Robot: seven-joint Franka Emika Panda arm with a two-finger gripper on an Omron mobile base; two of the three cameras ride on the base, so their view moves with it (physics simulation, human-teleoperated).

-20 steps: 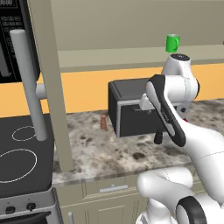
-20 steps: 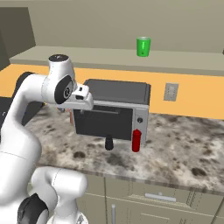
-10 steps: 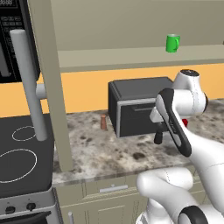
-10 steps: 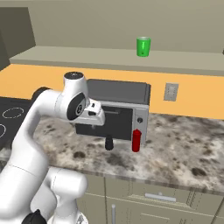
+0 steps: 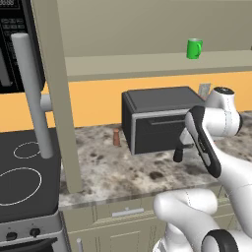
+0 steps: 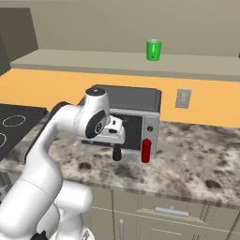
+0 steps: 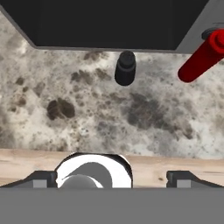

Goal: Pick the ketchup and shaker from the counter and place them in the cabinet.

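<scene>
Two dark fingertips of the gripper [image 7: 112,177] stood spread wide at the near edge of the hand view, with nothing between them, above the beige floor in front of the counter's edge. Beyond that edge lay the speckled granite, and on it, just in front of the toaster oven [image 6: 133,117], stood the black shaker [image 7: 125,68] and, a little to its right, the red ketchup [image 7: 199,59] bottle. Both stood upright and apart from each other in the right base view, the shaker [image 6: 116,153] near the oven's door and the ketchup [image 6: 146,150] close to the oven's right front corner. From the left base view the shaker [image 5: 178,154] showed just beside the white arm, in front of the toaster oven [image 5: 157,120]. Further left on the counter [image 5: 108,170] stood a small reddish-brown shaker [image 5: 116,137], near the oven's left side. Left of the counter lay the black stovetop [image 5: 24,179] with white rings. The cabinet [image 5: 55,88] door stood open at the left, its long grey bar handle [image 5: 32,93] upright. Farthest back, a green mug [image 6: 153,50] stood on the cabinet's flat shelf above the oven.
</scene>
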